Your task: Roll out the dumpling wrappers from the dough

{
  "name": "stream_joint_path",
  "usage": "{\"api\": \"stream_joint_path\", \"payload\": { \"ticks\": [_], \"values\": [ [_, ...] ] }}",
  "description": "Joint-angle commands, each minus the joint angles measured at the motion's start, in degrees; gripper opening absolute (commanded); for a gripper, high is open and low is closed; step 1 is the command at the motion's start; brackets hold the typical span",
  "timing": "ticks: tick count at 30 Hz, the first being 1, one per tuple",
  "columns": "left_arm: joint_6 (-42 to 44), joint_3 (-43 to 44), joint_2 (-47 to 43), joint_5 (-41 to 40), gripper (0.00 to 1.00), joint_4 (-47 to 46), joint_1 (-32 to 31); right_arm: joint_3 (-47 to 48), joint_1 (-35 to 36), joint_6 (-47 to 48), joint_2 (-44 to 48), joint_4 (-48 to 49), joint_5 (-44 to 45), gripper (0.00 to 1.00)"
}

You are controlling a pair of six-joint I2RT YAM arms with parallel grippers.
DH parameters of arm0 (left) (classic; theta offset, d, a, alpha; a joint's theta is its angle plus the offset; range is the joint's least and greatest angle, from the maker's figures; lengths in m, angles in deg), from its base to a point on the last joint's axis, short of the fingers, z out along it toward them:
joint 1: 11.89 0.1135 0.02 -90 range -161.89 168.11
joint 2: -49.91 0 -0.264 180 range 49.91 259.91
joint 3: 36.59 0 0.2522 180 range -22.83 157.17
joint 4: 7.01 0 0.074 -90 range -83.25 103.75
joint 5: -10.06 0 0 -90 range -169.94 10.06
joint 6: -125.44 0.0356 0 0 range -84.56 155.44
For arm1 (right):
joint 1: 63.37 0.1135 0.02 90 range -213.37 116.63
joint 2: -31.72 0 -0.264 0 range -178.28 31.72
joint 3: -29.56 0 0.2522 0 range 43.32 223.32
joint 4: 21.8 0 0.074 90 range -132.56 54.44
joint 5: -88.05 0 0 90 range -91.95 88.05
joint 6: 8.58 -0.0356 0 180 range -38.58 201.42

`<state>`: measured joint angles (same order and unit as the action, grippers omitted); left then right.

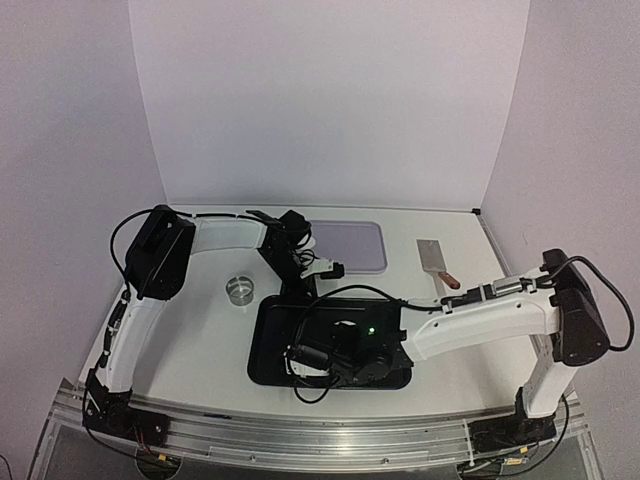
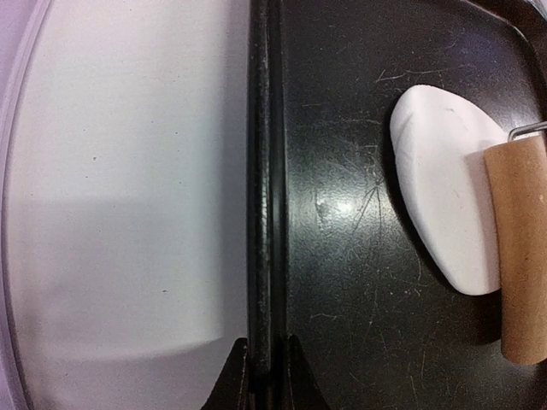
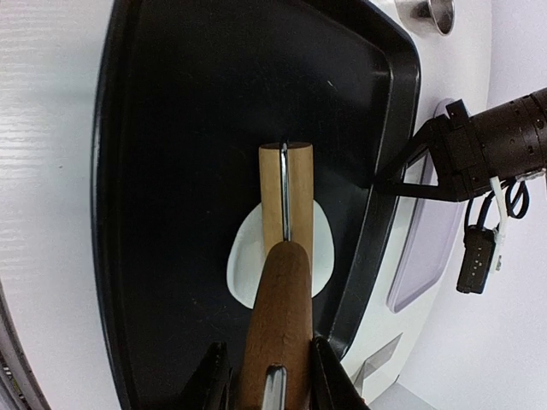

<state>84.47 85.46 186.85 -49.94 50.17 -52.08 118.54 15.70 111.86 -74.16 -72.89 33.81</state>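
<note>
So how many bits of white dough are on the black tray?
1. The white dough piece lies flat in the black tray, partly under the wooden roller. More could be hidden beneath the roller's handle.

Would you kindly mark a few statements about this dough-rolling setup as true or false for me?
1. The left gripper is clamped on the rim of the black tray. True.
2. The right gripper holds the metal ring cutter. False: it grips the handle of the wooden roller; the cutter stands on the table beside the tray.
3. The roller rests on the white dough inside the tray. True.
4. The scraper lies in the black tray. False: it lies on the table, right of the lavender tray.
</note>
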Motion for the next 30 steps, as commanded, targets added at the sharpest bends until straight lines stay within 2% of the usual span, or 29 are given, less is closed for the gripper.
{"api": "stream_joint_path", "payload": {
  "ticks": [1, 8, 13, 18, 21, 26, 30],
  "values": [
    [3.6, -0.9, 0.0, -6.1, 0.00, -0.8, 0.1, -4.4, -0.3, -2.1, -5.4, -10.5, -14.5, 0.00],
    [3.7, -1.0, 0.4, -6.0, 0.00, -1.0, 0.1, -8.3, 9.2, -15.8, -4.4, -13.6, -17.8, 0.00],
    [3.5, -1.1, 0.6, -5.8, 0.00, -1.2, 0.1, -8.1, 11.3, -19.7, -2.1, -16.7, -15.8, 0.00],
    [3.5, -1.6, 0.3, -6.0, 0.00, -1.2, 0.1, -2.3, 8.2, -13.9, 2.1, -19.1, -8.6, 0.00],
    [3.4, -1.8, 0.2, -6.1, 0.00, -1.3, 0.1, 2.6, 3.5, -7.7, 5.6, -19.1, -3.7, 0.00],
    [3.3, -1.4, 0.5, -6.1, 0.00, -1.5, 0.1, 9.2, -5.1, 5.1, 7.5, -15.1, -2.9, 0.00],
    [3.0, -1.2, 0.4, -6.1, 0.00, -1.5, 0.1, 9.6, -8.9, 12.1, 4.8, -10.1, -5.8, 0.00]
  ]
}}
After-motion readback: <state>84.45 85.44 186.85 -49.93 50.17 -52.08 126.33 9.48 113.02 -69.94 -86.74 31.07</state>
